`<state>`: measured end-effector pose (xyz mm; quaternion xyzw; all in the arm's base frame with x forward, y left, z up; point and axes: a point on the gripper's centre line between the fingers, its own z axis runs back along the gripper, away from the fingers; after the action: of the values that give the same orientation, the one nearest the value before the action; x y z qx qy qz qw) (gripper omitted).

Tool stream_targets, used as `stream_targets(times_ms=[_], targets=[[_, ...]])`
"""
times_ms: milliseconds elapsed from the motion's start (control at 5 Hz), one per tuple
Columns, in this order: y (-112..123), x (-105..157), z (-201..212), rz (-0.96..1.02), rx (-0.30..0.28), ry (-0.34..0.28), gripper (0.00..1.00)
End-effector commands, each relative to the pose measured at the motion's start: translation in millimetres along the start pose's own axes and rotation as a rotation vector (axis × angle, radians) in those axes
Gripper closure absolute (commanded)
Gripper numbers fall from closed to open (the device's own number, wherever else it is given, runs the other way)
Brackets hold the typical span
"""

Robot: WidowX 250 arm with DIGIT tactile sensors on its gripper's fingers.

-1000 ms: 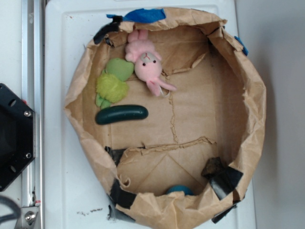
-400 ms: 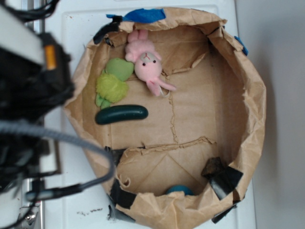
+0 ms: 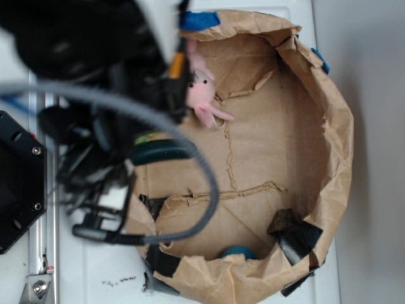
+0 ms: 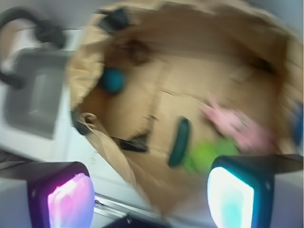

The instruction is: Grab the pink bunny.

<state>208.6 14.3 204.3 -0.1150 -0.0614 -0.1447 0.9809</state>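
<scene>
Evidently the whole move hangs on where the pink bunny [image 3: 202, 95] lies against the paper bag [image 3: 329, 145], the shallow brown nest with its rolled rim. In the exterior view the bunny rests on the bag's floor close under the far rim, partly hidden by the blurred arm, its long axis slanting from legs near that rim down to the ears pointing toward the bag's middle. In the wrist view the gripper [image 4: 152, 199] hangs over the bag's near rim, pads spread wide and holding nothing, and the bunny [image 4: 237, 126] lies ahead and to the right, beyond the dark green cucumber-like piece [image 4: 179, 141].
</scene>
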Motion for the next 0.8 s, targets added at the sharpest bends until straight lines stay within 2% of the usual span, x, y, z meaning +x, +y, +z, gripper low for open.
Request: stream_targets(times_ms=[0,200,400,600], targets=[[-0.1,6.4,14.1,-0.004,0.023,-0.056,0.0],[-0.1,6.4,14.1,-0.004,0.023,-0.056,0.0],[19.7,18.9,-19.0,-0.068,0.034,-0.03,0.0],[28.8,26.7,-44.8,-0.118,0.049,0.007,0.0]])
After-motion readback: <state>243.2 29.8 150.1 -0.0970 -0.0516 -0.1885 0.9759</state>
